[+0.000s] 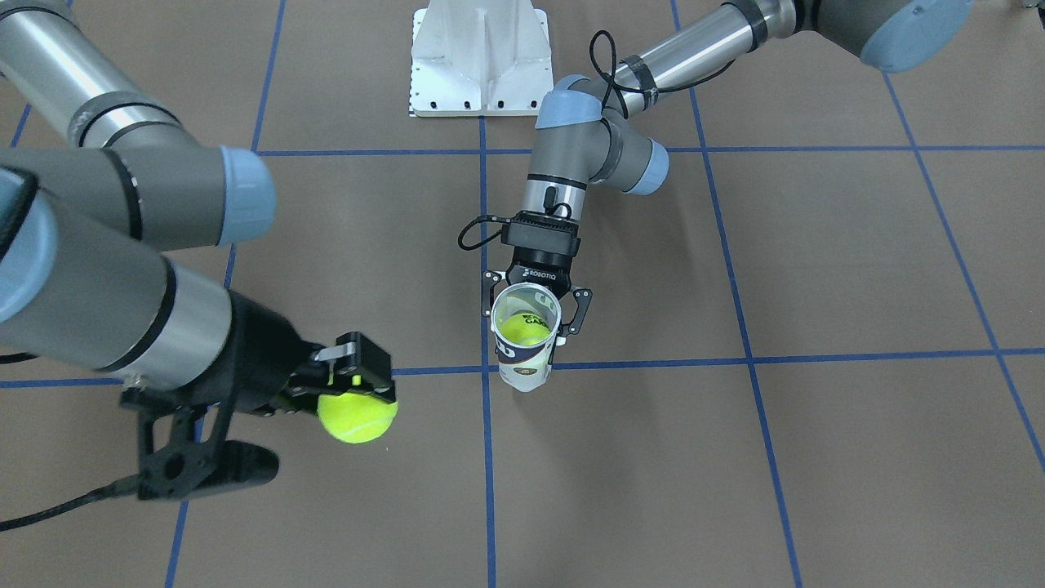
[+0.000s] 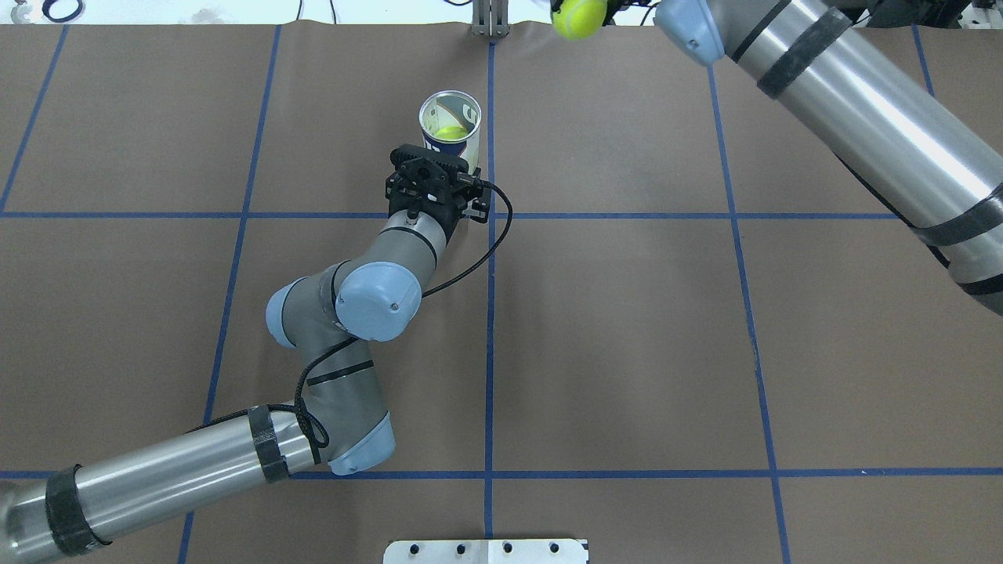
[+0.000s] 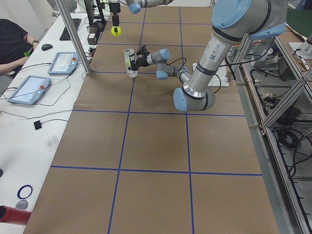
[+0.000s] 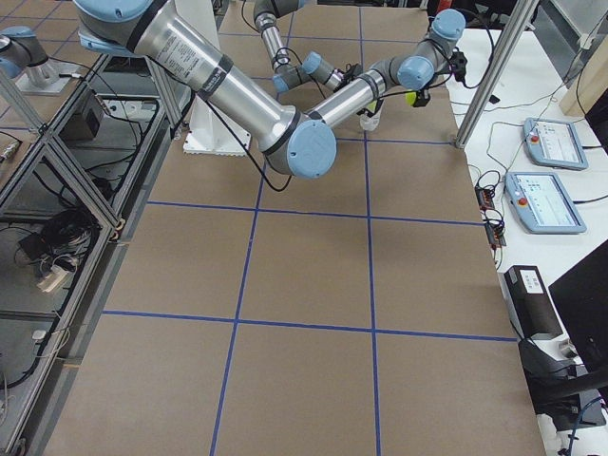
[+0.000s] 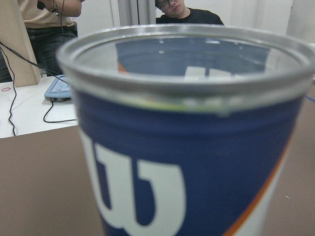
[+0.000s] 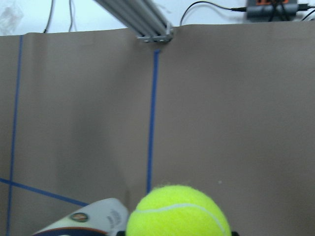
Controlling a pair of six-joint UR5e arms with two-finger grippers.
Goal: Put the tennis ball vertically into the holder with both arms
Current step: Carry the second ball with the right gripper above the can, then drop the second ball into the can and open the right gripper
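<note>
The holder (image 1: 526,347) is a clear tube with a navy and white label. It stands upright on the brown table with its mouth open, and a tennis ball (image 1: 522,329) lies inside it. My left gripper (image 1: 535,304) is shut on the holder near its rim. The holder fills the left wrist view (image 5: 197,162). My right gripper (image 1: 359,398) is shut on a second tennis ball (image 1: 357,416) and holds it in the air, apart from the holder. In the overhead view this ball (image 2: 578,16) is beyond and right of the holder (image 2: 450,125). In the right wrist view the ball (image 6: 178,211) hangs above the table, the holder (image 6: 83,223) at lower left.
The white pedestal base (image 1: 478,57) stands behind the holder on the robot's side. An aluminium post (image 2: 490,16) rises at the table's far edge. One operator stands and another sits beyond it with tablets (image 3: 63,62). Blue tape lines cross the brown table (image 2: 627,329).
</note>
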